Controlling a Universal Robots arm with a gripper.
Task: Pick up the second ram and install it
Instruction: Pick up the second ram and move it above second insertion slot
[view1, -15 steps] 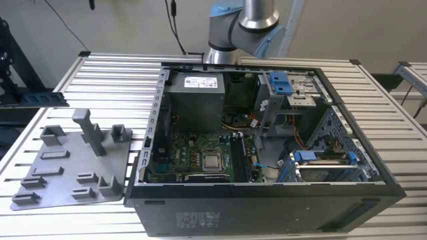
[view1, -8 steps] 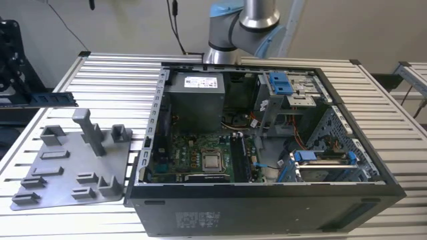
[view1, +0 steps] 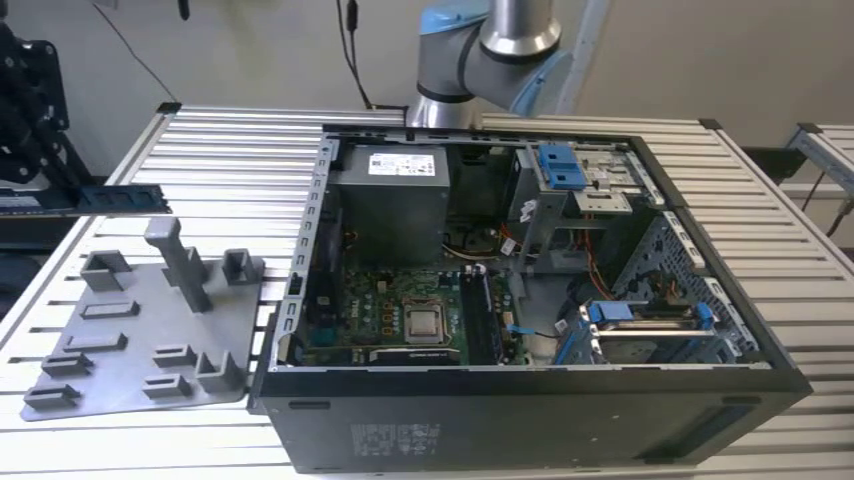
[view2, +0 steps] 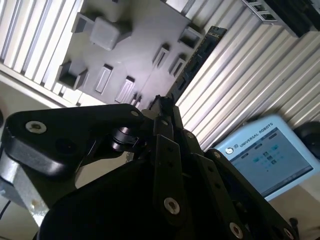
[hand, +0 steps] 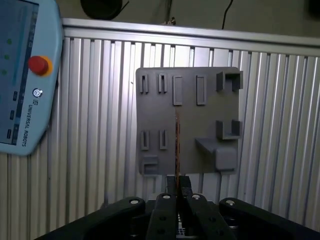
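The second ram (view1: 123, 198) is a dark, flat stick with a pale label, held level in the air at the exterior view's left, above the grey fixture plate (view1: 134, 340). My gripper (view1: 40, 200) is shut near the middle of it, well away from the open computer case (view1: 534, 410). In the second wrist view the ram (view2: 197, 60) juts out from the gripper (view2: 162, 107) over the table slats. The first wrist view shows the ram (hand: 176, 145) edge-on as a thin line rising from the gripper (hand: 178, 182) across the plate (hand: 190, 120).
Inside the case lies a green circuit board (view1: 400, 300) with long black slots (view1: 478, 320), a power supply box (view1: 390, 195) and blue drive brackets (view1: 561, 165). A teach pendant (hand: 25, 75) lies on the slatted table (view1: 227, 150) beside the plate.
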